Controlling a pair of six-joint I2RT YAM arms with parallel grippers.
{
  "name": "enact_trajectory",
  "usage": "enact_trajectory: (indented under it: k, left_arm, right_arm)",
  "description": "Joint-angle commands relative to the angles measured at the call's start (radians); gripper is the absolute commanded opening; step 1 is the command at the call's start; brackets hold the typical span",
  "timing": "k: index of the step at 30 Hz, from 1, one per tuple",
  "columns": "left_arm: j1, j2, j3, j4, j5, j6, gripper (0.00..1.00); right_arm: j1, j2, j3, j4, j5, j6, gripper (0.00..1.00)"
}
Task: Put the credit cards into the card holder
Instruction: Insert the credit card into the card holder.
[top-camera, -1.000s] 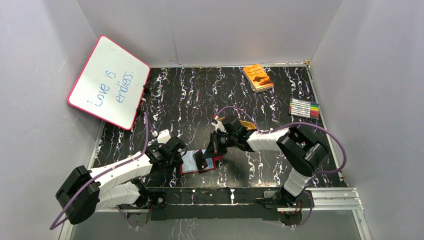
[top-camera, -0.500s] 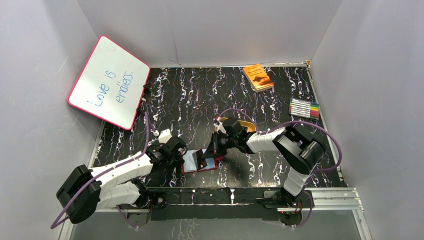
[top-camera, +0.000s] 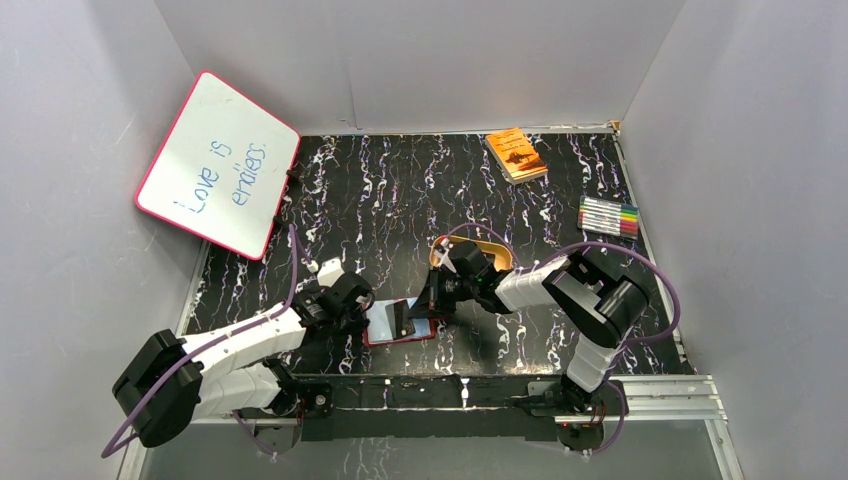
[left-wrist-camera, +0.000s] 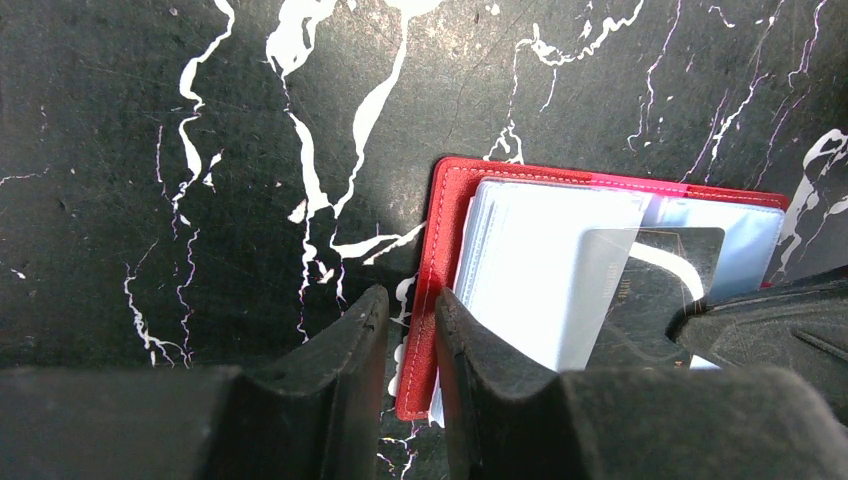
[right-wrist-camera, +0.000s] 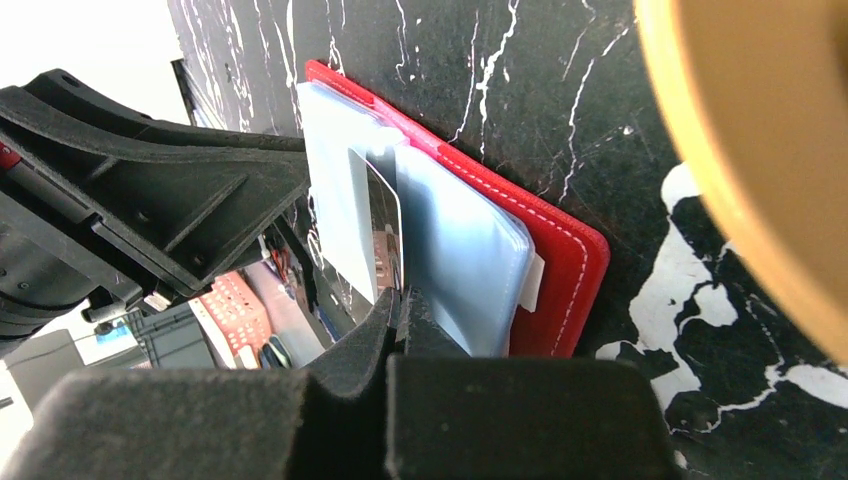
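Only close-up: right pincer tight on dark card (left pincer barely parted) over card holder.

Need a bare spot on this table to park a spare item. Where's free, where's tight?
Bare: the back-middle stretch between the whiteboard and the orange book, and the strip between that book and the markers. Crowded: front centre, where the left gripper, the right gripper with its credit card, the card holder and the gold tray bunch together.
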Motion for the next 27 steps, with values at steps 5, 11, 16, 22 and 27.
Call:
enact_trajectory:
  k: [5,11,16,22,27]
  left_arm:
    - [0.002,0.025,-0.048,-0.046,0.043,-0.010,0.22]
    - [0.001,0.024,-0.051,-0.042,0.046,-0.012,0.22]
    - [0.000,0.030,-0.051,-0.035,0.053,-0.010,0.22]
    - [0.001,0.025,-0.058,-0.022,0.065,-0.013,0.21]
    - [0.000,0.026,-0.064,-0.011,0.076,-0.020,0.21]
  right_arm:
    - [0.005,-0.023,-0.023,-0.001,0.084,0.018,0.00]
    - [0.010,-0.022,-0.017,-0.004,0.084,0.016,0.00]
    - [0.028,-0.020,-0.009,-0.006,0.093,0.026,0.00]
    - [0.048,-0.022,0.004,-0.015,0.112,0.041,0.00]
    - [0.066,-0.025,0.008,-0.023,0.137,0.066,0.00]
